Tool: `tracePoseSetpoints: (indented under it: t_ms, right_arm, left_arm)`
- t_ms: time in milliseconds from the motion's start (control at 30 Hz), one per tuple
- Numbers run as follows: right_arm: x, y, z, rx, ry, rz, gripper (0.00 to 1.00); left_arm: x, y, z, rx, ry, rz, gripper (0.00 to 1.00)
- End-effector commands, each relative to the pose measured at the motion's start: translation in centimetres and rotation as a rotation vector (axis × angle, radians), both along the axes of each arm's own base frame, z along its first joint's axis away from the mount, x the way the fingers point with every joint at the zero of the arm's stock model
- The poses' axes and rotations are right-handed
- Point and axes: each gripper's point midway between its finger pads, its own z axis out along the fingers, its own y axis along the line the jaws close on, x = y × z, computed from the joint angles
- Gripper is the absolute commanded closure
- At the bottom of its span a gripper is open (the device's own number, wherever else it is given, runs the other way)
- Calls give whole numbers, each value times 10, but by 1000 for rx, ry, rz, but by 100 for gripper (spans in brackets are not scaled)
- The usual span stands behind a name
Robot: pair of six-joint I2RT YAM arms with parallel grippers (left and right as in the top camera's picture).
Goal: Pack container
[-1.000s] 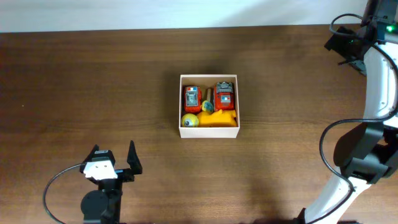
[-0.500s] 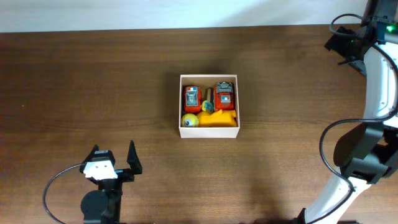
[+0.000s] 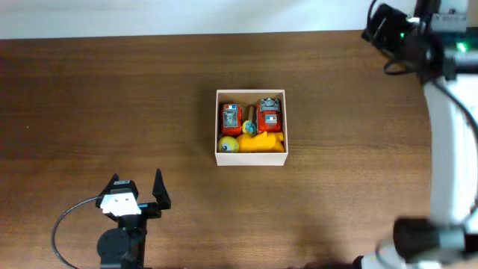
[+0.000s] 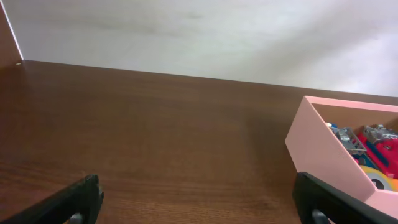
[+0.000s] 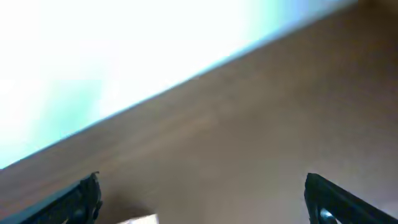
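Left end effector (image 3: 137, 187) apart; right end effector (image 5: 202, 202) apart, view blurred; container (image 4: 317, 149) cropped in left wrist view.

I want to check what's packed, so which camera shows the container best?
Overhead: it sees the whole container from above, with two red cars and yellow toys inside. The left wrist view catches only one corner, side-on. The right wrist view is blurred; no container is recognisable there.
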Motion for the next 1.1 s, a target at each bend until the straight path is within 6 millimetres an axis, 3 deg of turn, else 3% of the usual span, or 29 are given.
tracePoseSetpoints:
  t_ms: [0,100,200,333,467,733,900,1067]
  right_arm:
    - [-42,15,49,-96,-82,54,1]
    - [-69,29,73,-95,-137,89,1]
    - [-100,28,87,-94,-185,87,1]
    - [-127,26,81,-94,-319,78,1]
    - [-143,36,49,-82,-502,139,1]
    - [-180,48,-43,-62,-725,210,1]
    - [-198,47,-84,-85,-781,214,1]
    - [-208,46,-113,-145,-803,231,1]
  left_arm:
    - [0,-1,-5,-3,6,-7,1]
    - [0,-1,-5,-3,6,-7,1]
    - [0,-1,-5,-4,6,-6,1]
    - [0,-1,-5,-3,6,-7,1]
    - [0,-1,-5,-3,6,-7,1]
    - [0,-1,-5,-3,6,-7,1]
    - [0,-1,-5,-3,6,-7,1]
    - [0,-1,-5,-3,6,-7,1]
